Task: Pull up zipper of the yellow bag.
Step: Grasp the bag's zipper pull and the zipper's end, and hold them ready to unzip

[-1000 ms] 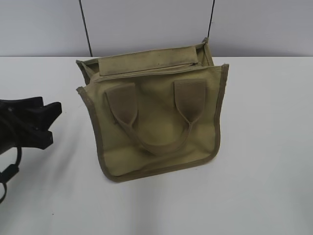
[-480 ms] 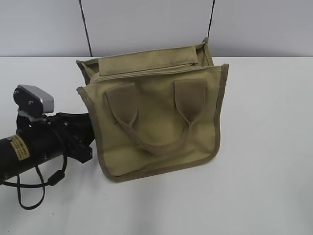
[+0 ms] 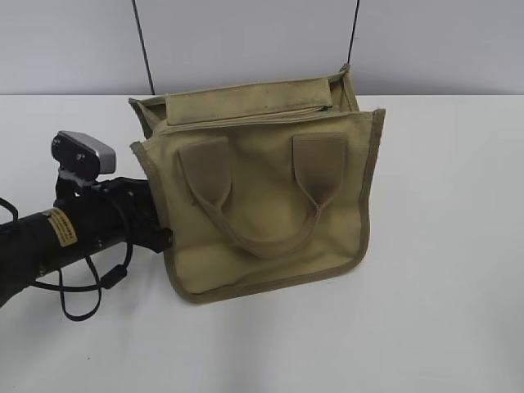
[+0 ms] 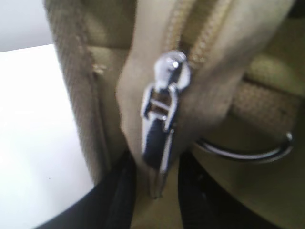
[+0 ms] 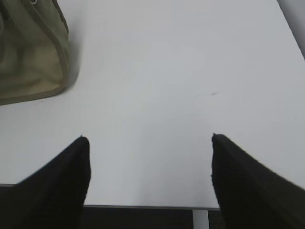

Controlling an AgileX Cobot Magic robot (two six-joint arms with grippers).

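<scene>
Straddling the silver pull tab (image 4: 159, 138), the left pincer (image 4: 155, 191) has one dark finger on each side of the tab's hanging tip; the close view is blurred, so whether the pads already pinch the metal I cannot tell. Placement suits the job: the tab hangs from the slider at the end of the zipper (image 4: 200, 43), so gripping it there should let the arm draw the slider along the teeth. Beside it a metal ring (image 4: 248, 152) sits on the bag's end panel. From the exterior, this arm meets the left edge of the yellow bag (image 3: 270, 205), which stands on the white counter (image 3: 442, 286), handle loop facing the camera. A yellow label on the arm carries print too small to read. Well clear, the right pincer (image 5: 147, 162) hangs spread over bare counter.
</scene>
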